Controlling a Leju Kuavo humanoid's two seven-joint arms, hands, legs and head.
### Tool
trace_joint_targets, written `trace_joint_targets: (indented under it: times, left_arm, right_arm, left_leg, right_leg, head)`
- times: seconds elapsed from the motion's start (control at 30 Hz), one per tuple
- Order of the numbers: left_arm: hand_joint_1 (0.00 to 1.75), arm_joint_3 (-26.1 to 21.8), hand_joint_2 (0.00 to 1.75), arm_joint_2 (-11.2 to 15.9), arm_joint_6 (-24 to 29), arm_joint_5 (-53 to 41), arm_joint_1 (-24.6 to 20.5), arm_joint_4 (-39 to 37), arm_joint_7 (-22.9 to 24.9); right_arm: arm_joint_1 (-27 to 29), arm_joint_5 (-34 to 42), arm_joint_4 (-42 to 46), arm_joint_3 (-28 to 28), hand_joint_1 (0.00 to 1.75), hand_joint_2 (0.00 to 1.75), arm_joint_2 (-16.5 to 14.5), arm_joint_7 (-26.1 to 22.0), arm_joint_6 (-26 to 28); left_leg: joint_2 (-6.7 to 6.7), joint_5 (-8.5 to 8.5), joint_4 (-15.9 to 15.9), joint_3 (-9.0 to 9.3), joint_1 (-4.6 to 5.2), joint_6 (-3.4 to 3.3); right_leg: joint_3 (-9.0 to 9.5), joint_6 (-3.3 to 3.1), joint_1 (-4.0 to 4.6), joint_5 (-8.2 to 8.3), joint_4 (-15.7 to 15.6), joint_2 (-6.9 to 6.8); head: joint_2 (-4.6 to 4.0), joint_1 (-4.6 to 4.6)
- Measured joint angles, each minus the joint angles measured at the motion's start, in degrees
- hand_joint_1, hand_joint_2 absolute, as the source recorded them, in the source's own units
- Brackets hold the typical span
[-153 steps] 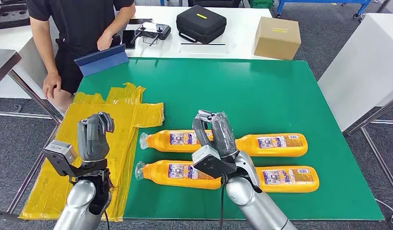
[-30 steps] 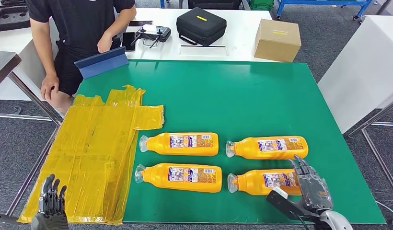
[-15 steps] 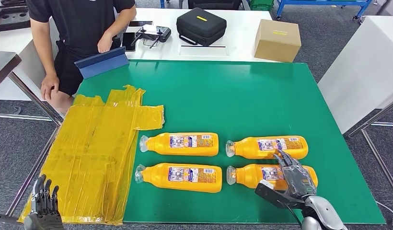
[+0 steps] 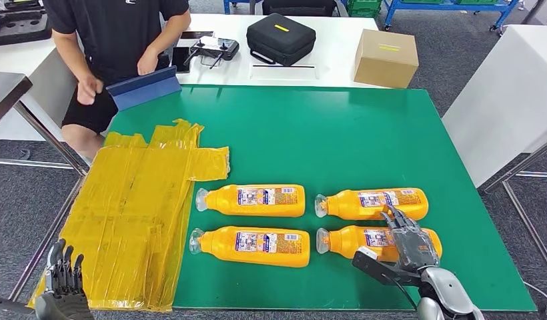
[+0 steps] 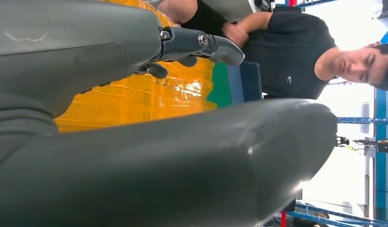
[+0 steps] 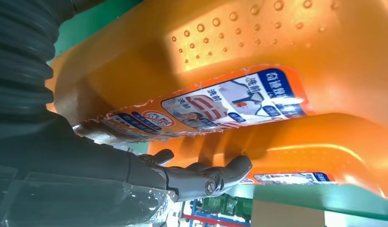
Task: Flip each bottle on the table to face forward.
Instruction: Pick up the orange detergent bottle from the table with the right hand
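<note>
Right hand (image 4: 409,241) is on the near-right bottle (image 4: 354,241) — lying crosswise, cap pointing left.

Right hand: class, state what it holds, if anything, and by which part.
The right hand lies on the near-right bottle, at its base end; whether it grips cannot be told.

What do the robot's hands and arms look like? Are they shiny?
Yes, a bit. The right arm is smooth shiny silver, with a black cable beside it. The right hand is dark grey, with thin jointed fingers, a ribbed cover and some clear plastic wrap. The left hand looks dark grey too.
</note>
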State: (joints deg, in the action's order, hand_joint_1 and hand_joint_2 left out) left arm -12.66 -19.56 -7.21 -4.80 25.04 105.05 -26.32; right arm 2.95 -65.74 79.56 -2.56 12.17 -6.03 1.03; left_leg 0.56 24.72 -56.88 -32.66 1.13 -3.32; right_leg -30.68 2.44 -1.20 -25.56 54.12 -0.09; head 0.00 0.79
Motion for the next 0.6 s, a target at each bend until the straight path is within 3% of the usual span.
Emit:
trace_joint_targets:
  times: [0.03,0.13,0.17,0.6]
  left_arm:
    - [0.00,-0.03,0.00,0.00,-0.01,0.01,-0.04,-0.09,0.00]
    - [0.00,-0.16,0.00,0.00,-0.08,0.03,-0.20,-0.44,0.01]
    - [0.00,-0.22,0.00,0.00,-0.15,0.03,-0.24,-0.58,0.01]
    - [0.00,-0.83,0.00,0.00,1.07,0.88,0.52,-1.03,-0.01]
  right_arm:
    - [0.05,-0.11,0.18,-0.16,0.26,1.75,-0.01,0.03,-0.33]
    - [0.57,-0.42,0.93,-0.83,1.52,1.75,-0.07,-0.19,-1.57]
    - [0.91,-0.56,1.23,-1.08,1.70,1.75,-0.08,-0.52,-2.07]
    - [3.03,-1.10,3.33,-2.59,1.75,1.75,0.38,-3.05,-4.12]
  left_leg:
    - [0.00,-0.01,0.00,0.00,0.01,-0.01]
    - [0.01,-0.01,-0.01,-0.01,0.02,-0.01]
    - [0.01,-0.01,-0.01,-0.01,0.03,-0.01]
    - [0.00,0.04,0.00,-0.03,0.01,0.03]
  right_leg:
    - [0.00,0.00,0.00,0.00,0.00,0.00]
    - [0.01,0.01,-0.02,0.01,0.00,0.00]
    - [0.01,0.01,-0.02,0.01,0.00,0.00]
    - [-0.04,0.00,-0.01,0.00,0.00,0.00]
  head:
    - [0.00,0.01]
    - [0.00,0.01]
    - [0.00,0.00]
    - [0.00,0.01]
